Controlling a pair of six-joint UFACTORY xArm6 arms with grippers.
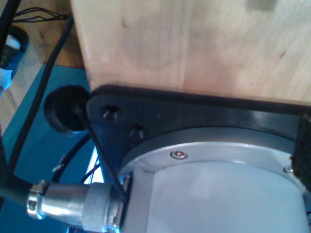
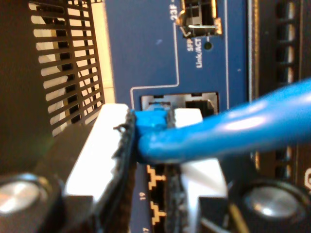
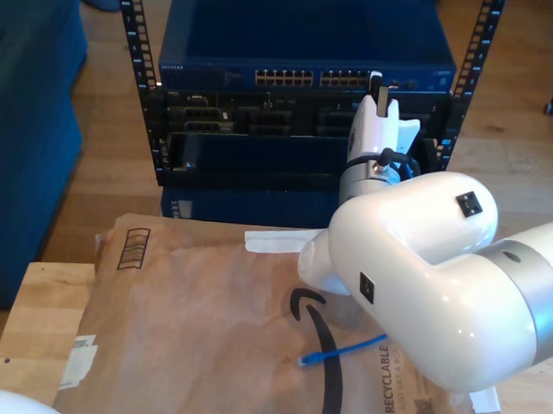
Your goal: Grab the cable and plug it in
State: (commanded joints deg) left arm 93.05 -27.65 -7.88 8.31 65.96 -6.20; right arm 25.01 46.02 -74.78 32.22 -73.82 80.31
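Observation:
My second gripper (image 2: 153, 131) is shut on the translucent blue plug (image 2: 150, 119) of the cable (image 2: 233, 128), its white pads (image 2: 104, 141) on either side. The plug's tip sits at the mouth of a port (image 2: 179, 101) on the blue switch panel (image 2: 146, 43); I cannot tell whether it is seated. In the exterior view my second gripper (image 3: 382, 91) reaches up to the switch (image 3: 296, 49) in the rack. The cable's other plug (image 3: 307, 360) lies on the brown paper (image 3: 204, 325).
The first wrist view looks at a wooden tabletop (image 1: 194, 43), a black base plate (image 1: 146, 116), a grey arm base (image 1: 218, 189) and a metal connector (image 1: 73, 204). The black rack rails (image 3: 135, 58) flank the switch. A wooden table (image 3: 35, 324) lies under the paper.

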